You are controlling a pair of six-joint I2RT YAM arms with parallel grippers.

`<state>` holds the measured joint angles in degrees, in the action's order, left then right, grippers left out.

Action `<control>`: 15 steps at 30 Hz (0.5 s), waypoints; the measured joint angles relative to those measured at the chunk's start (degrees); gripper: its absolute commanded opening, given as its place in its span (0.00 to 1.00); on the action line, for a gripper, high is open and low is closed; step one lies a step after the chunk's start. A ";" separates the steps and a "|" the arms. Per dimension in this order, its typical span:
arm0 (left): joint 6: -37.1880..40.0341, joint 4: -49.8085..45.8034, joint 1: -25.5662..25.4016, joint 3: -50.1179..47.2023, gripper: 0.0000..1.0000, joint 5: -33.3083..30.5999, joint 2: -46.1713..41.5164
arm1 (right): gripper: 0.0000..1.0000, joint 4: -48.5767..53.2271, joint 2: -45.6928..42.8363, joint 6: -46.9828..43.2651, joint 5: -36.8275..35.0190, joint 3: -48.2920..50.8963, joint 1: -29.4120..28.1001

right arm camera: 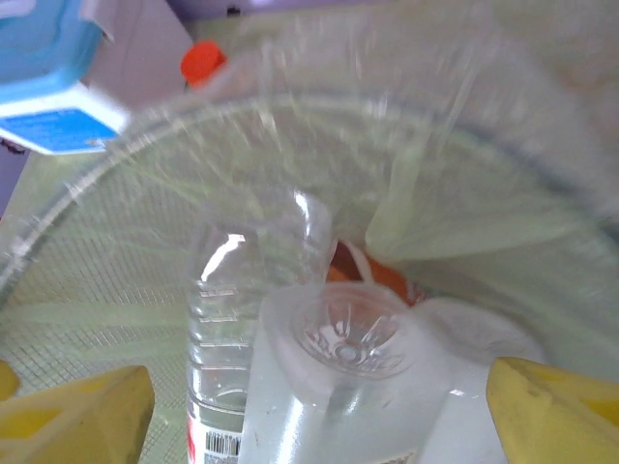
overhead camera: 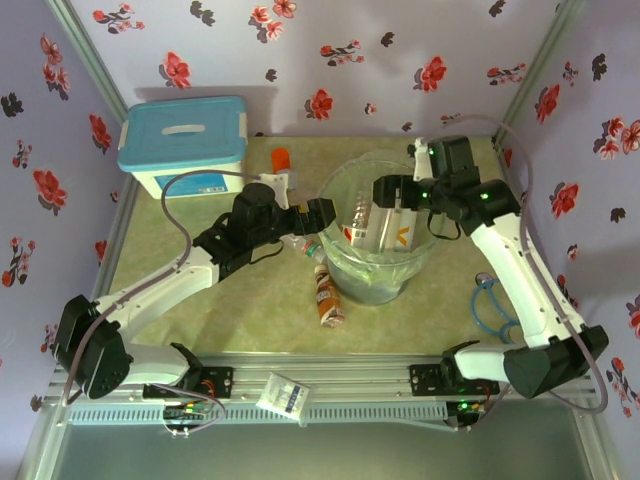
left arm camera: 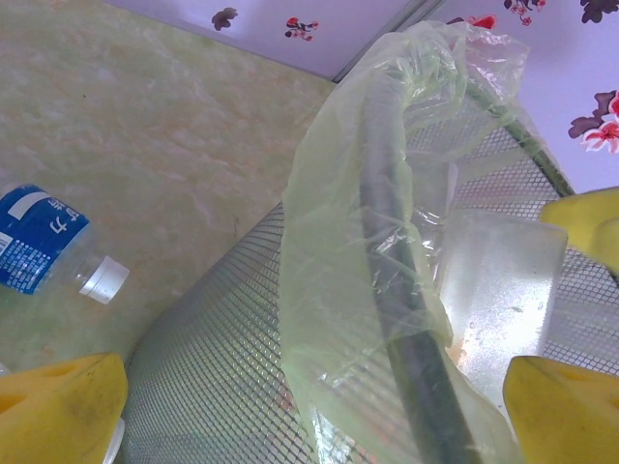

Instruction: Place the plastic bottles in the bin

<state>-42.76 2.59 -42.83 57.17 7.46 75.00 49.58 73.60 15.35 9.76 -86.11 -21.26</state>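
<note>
The grey bin (overhead camera: 420,262) with its pale green liner stands mid-counter (overhead camera: 220,310). The left tool (overhead camera: 322,213) is at the bin's left rim and the right tool (overhead camera: 388,190) is over its far side. Clear bottles (overhead camera: 380,232) lie inside the bin. A bottle (overhead camera: 327,296) with an orange label lies just near-left of the bin, and another (overhead camera: 304,246) lies below the left tool. A white box (overhead camera: 183,150) with a blue lid sits far left, with a small orange item (overhead camera: 281,158) to its right.

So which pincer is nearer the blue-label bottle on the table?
Left. The left pincer is beside the bottle, at the bin's rim; the right pincer is farther off, over the bin's inside.
</note>
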 measured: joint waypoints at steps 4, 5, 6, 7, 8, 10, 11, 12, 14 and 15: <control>0.00 0.00 0.00 -0.07 1.00 0.00 -0.02 | 0.64 1.29 0.00 -1.49 -1.75 -2.99 0.00; 0.00 0.02 0.00 -0.07 1.00 0.00 -0.02 | 0.60 1.62 0.09 -1.64 -1.68 -2.99 0.00; 0.00 0.00 0.00 -0.07 1.00 0.00 -0.04 | 0.57 1.92 0.31 -1.73 -1.64 -2.93 0.00; 0.00 0.00 0.00 -0.07 1.00 0.00 -0.07 | 0.54 1.92 0.59 -1.73 -1.64 -2.69 0.00; 0.00 0.02 0.00 -0.11 1.00 0.00 -0.07 | 0.52 1.77 0.90 -1.75 -1.62 -2.05 -0.02; 0.00 0.00 0.00 -0.11 1.00 0.00 -0.07 | 0.48 1.68 1.57 -1.49 -1.42 -0.13 -0.02; 0.00 0.02 0.00 -0.11 1.00 0.00 -0.07 | 0.47 1.62 2.03 -1.27 -1.16 1.14 -0.15; 0.02 0.00 0.00 -0.11 1.00 0.00 -0.07 | 0.46 1.14 2.45 -1.22 -1.07 2.34 -0.26; 0.00 0.09 0.00 -0.13 1.00 -0.02 -0.07 | 0.44 -1.25 2.95 -0.59 -0.79 4.46 -0.39; 0.00 0.07 0.00 -0.13 1.00 0.00 -0.07 | 0.44 -2.01 3.04 -0.28 -0.63 5.49 -0.92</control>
<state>-42.76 2.66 -42.83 57.04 7.46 74.94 47.57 76.64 15.07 9.13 -80.62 -22.17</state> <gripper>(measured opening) 0.995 0.446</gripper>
